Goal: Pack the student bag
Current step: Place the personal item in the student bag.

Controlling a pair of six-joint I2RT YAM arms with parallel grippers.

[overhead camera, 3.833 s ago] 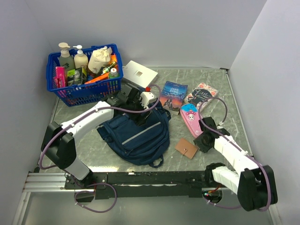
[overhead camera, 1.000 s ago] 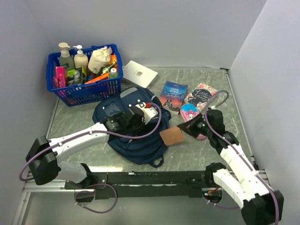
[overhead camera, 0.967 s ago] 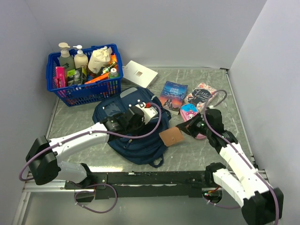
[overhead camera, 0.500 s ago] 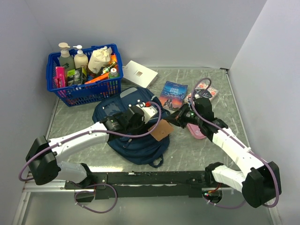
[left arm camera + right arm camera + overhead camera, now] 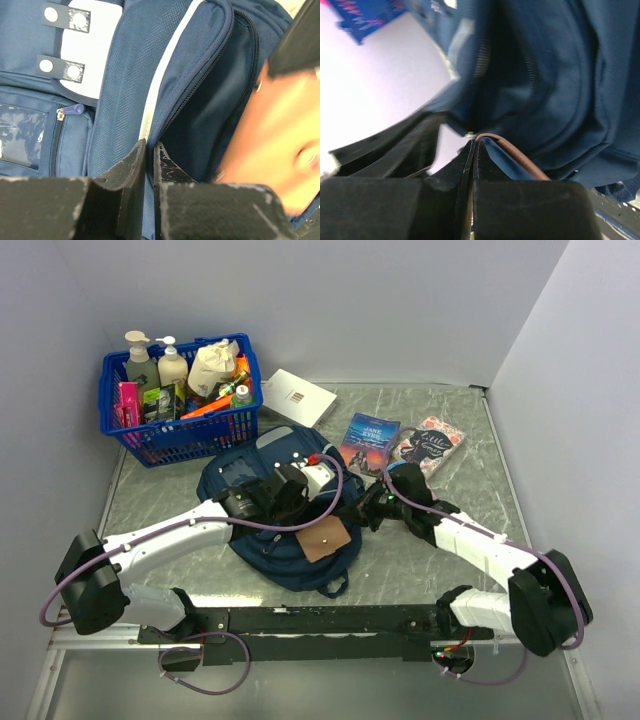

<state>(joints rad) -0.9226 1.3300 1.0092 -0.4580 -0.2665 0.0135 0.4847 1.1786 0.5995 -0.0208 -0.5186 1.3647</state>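
Note:
The student bag [image 5: 262, 475], navy with a white patch and grey stripe, lies flat in the middle of the table. My left gripper [image 5: 292, 496] is shut on the fabric lip of the bag's zip opening [image 5: 149, 148] and holds it up, so the dark inside of the bag [image 5: 220, 100] shows. My right gripper [image 5: 358, 514] is shut on one edge of a flat brown wallet [image 5: 325, 539]. The wallet hangs over the bag's front, beside the opening. In the right wrist view the jaws [image 5: 475, 142] pinch the wallet's brown rim [image 5: 520, 161] right against the navy cloth [image 5: 560, 75]. The wallet [image 5: 272, 145] is a blur in the left wrist view.
A blue plastic basket [image 5: 150, 435] full of bottles and packets stands at the back left. A white box [image 5: 298, 397] lies behind the bag. Two paperback books [image 5: 368, 440] [image 5: 430, 445] lie to the right of it. Grey walls close the table in on three sides.
My right gripper has carried the brown wallet leftward from the open table on the right to the bag's opening. The left gripper has taken hold of the bag.

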